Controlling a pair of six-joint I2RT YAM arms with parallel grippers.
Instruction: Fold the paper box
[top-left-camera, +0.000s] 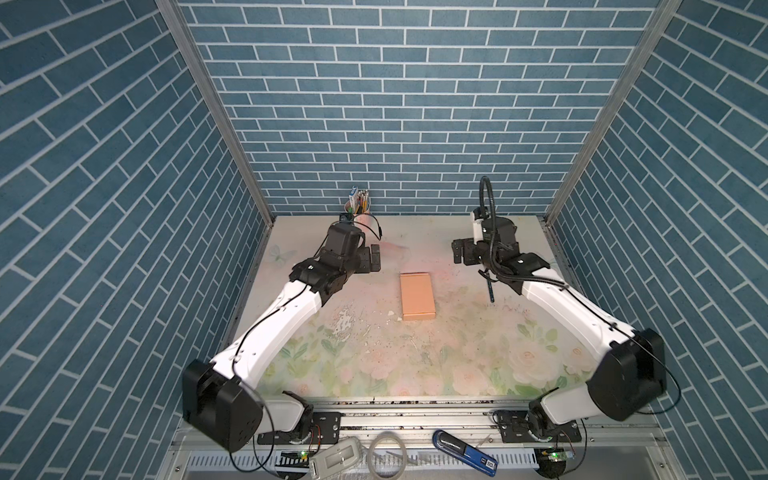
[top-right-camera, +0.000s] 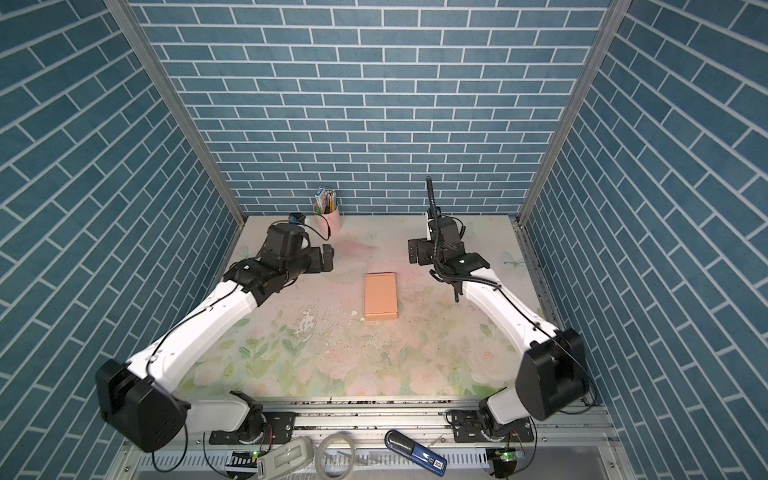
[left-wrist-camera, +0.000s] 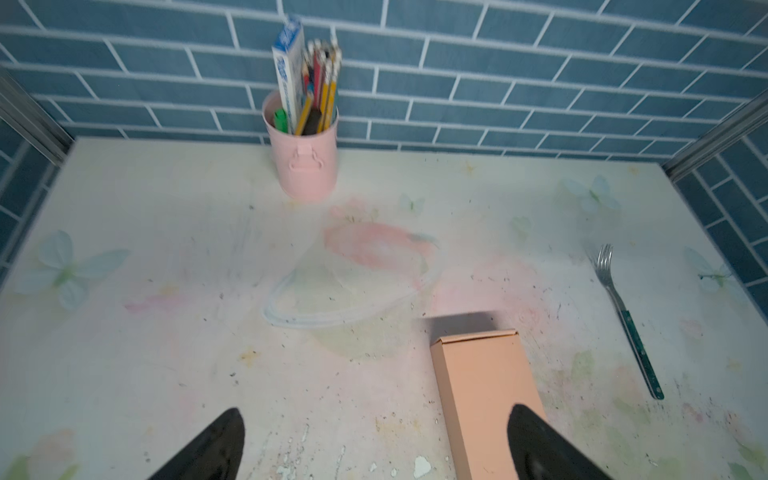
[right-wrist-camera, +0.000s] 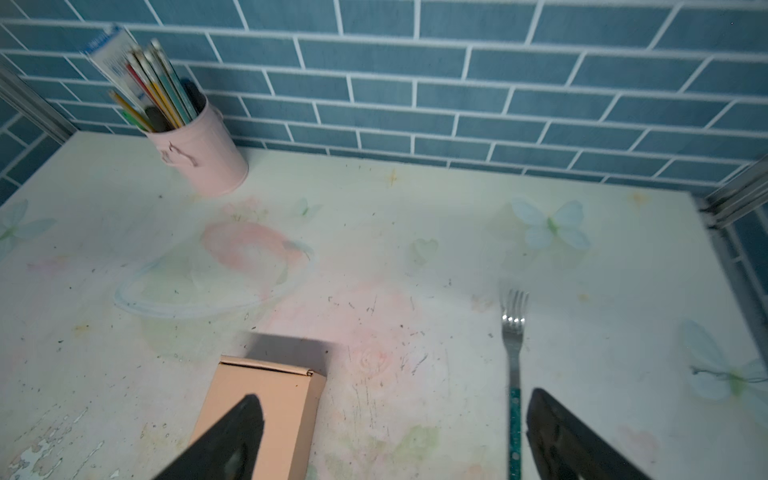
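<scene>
The paper box (top-left-camera: 417, 296) (top-right-camera: 380, 296) lies closed and flat in the middle of the table, a peach-orange rectangular box with its long side running front to back. My left gripper (top-left-camera: 376, 257) (top-right-camera: 328, 257) hovers to the left of it, open and empty. My right gripper (top-left-camera: 457, 251) (top-right-camera: 411, 250) hovers to the right of it, also open and empty. In the left wrist view the box (left-wrist-camera: 486, 395) shows behind one finger of the open gripper (left-wrist-camera: 376, 415). In the right wrist view the box (right-wrist-camera: 266, 399) sits behind one finger of the open gripper (right-wrist-camera: 395, 397).
A pink cup of pencils (top-left-camera: 360, 212) (left-wrist-camera: 303, 166) (right-wrist-camera: 199, 158) stands at the back wall. A fork with a green handle (left-wrist-camera: 623, 316) (right-wrist-camera: 514, 353) (top-left-camera: 490, 291) lies right of the box, under the right arm. A tape ring (top-left-camera: 388, 457) and a blue tool (top-left-camera: 465, 455) rest on the front rail.
</scene>
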